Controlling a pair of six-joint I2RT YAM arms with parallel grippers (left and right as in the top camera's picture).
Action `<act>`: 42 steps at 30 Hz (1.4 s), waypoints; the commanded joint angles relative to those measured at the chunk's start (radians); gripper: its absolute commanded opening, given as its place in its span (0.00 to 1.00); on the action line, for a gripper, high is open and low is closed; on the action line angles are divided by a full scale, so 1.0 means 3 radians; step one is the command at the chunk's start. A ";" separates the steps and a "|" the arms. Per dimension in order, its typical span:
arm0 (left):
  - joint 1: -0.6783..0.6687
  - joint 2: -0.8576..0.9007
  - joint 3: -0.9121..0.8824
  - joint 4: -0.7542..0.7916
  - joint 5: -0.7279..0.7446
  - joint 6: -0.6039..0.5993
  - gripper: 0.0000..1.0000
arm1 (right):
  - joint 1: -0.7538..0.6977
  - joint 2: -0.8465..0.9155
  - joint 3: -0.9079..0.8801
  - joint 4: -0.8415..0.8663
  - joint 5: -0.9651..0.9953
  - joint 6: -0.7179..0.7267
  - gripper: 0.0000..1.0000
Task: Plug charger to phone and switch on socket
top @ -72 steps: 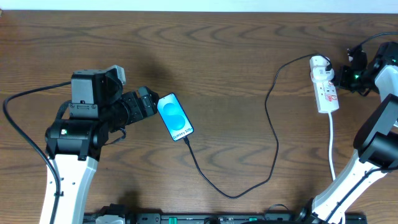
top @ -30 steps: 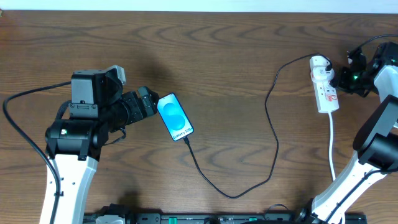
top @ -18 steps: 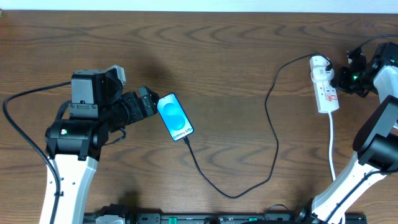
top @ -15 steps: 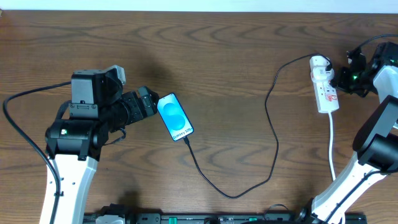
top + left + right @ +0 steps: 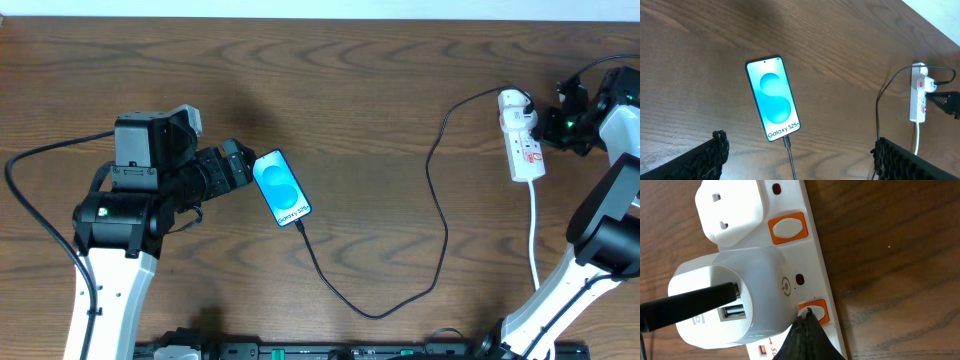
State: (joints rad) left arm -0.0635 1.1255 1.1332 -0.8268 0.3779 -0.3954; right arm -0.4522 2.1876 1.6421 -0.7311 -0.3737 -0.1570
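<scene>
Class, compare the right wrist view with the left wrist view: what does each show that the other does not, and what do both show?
Only the right wrist view: the USB port on the white adapter. Only the left wrist view: the phone, screen lit, with the charger running from its bottom edge, ahead of the wide-open left gripper. Both: the socket, the shut right gripper tip at it, the charger's black cable and the wooden table.
</scene>
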 commanded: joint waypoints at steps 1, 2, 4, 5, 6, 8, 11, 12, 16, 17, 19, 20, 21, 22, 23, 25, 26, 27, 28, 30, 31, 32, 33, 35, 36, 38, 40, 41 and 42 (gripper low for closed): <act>0.0004 -0.0023 0.0061 0.0005 -0.0031 0.0008 0.94 | 0.0125 -0.0149 0.0046 0.0131 -0.0426 0.0048 0.01; 0.0004 -0.0023 0.0061 0.0005 -0.0031 0.0006 0.94 | 0.0112 -0.0153 0.0046 0.0130 -0.0462 0.0048 0.01; 0.0004 -0.0023 0.0061 0.0005 -0.0031 0.0006 0.94 | 0.0089 -0.0167 0.0046 0.0128 -0.0526 0.0050 0.01; 0.0004 -0.0023 0.0061 0.0004 -0.0031 0.0006 0.94 | 0.0076 -0.0179 0.0046 0.0126 -0.0534 0.0050 0.01; 0.0004 -0.0023 0.0061 0.0004 -0.0029 0.0006 0.94 | 0.0065 -0.0205 0.0046 0.0117 -0.0533 0.0050 0.01; 0.0004 -0.0023 0.0061 0.0004 -0.0029 0.0006 0.94 | 0.0046 -0.0253 0.0046 0.0104 -0.0534 0.0050 0.01; 0.0004 -0.0023 0.0061 0.0004 -0.0029 0.0006 0.94 | 0.0032 -0.0343 0.0046 0.0093 -0.0533 0.0050 0.01; 0.0004 -0.0023 0.0061 0.0004 -0.0029 0.0006 0.94 | 0.0032 -0.0370 0.0046 0.0094 -0.0529 0.0050 0.01; 0.0004 -0.0023 0.0061 0.0004 -0.0031 0.0006 0.94 | 0.0032 -0.0398 0.0046 0.0076 -0.0516 0.0064 0.01; 0.0004 -0.0023 0.0061 0.0004 -0.0029 0.0006 0.94 | 0.0032 -0.0395 0.0042 0.0055 -0.0502 0.0062 0.01; 0.0004 -0.0023 0.0061 0.0004 -0.0031 0.0006 0.94 | 0.0032 -0.0388 0.0042 -0.0022 -0.0389 0.0075 0.01; 0.0004 -0.0023 0.0061 0.0004 -0.0031 0.0006 0.94 | 0.0032 -0.0388 0.0041 -0.0047 -0.0338 0.0075 0.01; 0.0004 -0.0023 0.0061 0.0004 -0.0029 0.0006 0.94 | 0.0032 -0.0388 0.0041 -0.0067 -0.0282 0.0076 0.01; 0.0004 -0.0023 0.0061 0.0004 -0.0029 0.0006 0.94 | 0.0029 -0.0388 0.0041 -0.0074 -0.0234 0.0094 0.01; 0.0004 -0.0023 0.0061 0.0004 -0.0029 0.0008 0.94 | 0.0022 -0.0388 0.0041 -0.0079 -0.0178 0.0137 0.01; 0.0004 -0.0023 0.0061 0.0004 -0.0029 0.0006 0.94 | -0.0004 -0.0388 0.0041 -0.0078 -0.0159 0.0178 0.01; 0.0004 -0.0023 0.0061 0.0004 -0.0029 0.0006 0.94 | -0.0022 -0.0388 0.0041 -0.0076 -0.0159 0.0193 0.01; 0.0004 -0.0023 0.0061 0.0004 -0.0031 0.0006 0.94 | -0.0041 -0.0388 0.0041 -0.0078 -0.0158 0.0201 0.01; 0.0004 -0.0023 0.0061 0.0004 -0.0029 0.0006 0.94 | -0.0065 -0.0388 0.0041 -0.0078 -0.0158 0.0225 0.01; 0.0004 -0.0023 0.0061 0.0004 -0.0029 0.0006 0.95 | -0.0107 -0.0388 0.0041 -0.0081 -0.0158 0.0248 0.01; 0.0004 -0.0023 0.0061 0.0004 -0.0031 0.0006 0.94 | -0.0125 -0.0388 0.0041 -0.0081 -0.0158 0.0248 0.01; 0.0004 -0.0023 0.0061 0.0004 -0.0029 0.0006 0.94 | -0.0144 -0.0388 0.0041 -0.0081 -0.0155 0.0247 0.01; 0.0004 -0.0023 0.0061 0.0004 -0.0029 0.0006 0.94 | -0.0156 -0.0388 0.0041 -0.0081 -0.0155 0.0248 0.01; 0.0004 -0.0023 0.0061 0.0004 -0.0029 0.0006 0.94 | -0.0178 -0.0384 0.0036 -0.0081 -0.0155 0.0245 0.01; 0.0004 -0.0023 0.0061 0.0004 -0.0029 0.0006 0.94 | -0.0183 -0.0381 0.0028 -0.0081 -0.0154 0.0239 0.01; 0.0004 -0.0023 0.0061 0.0004 -0.0031 0.0006 0.94 | -0.0183 -0.0371 -0.0003 -0.0071 -0.0153 0.0193 0.01; 0.0004 -0.0023 0.0061 0.0004 -0.0029 0.0006 0.94 | -0.0182 -0.0351 -0.0034 -0.0062 -0.0154 0.0151 0.01; 0.0004 -0.0023 0.0061 0.0004 -0.0029 0.0006 0.94 | -0.0182 -0.0342 -0.0056 -0.0042 -0.0155 0.0146 0.01; 0.0004 -0.0023 0.0061 0.0004 -0.0031 0.0006 0.94 | -0.0183 -0.0333 -0.0067 -0.0029 -0.0158 0.0145 0.01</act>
State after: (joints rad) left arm -0.0635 1.1255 1.1332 -0.8265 0.3779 -0.3958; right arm -0.5083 2.0796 1.6398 -0.7467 -0.4183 -0.1020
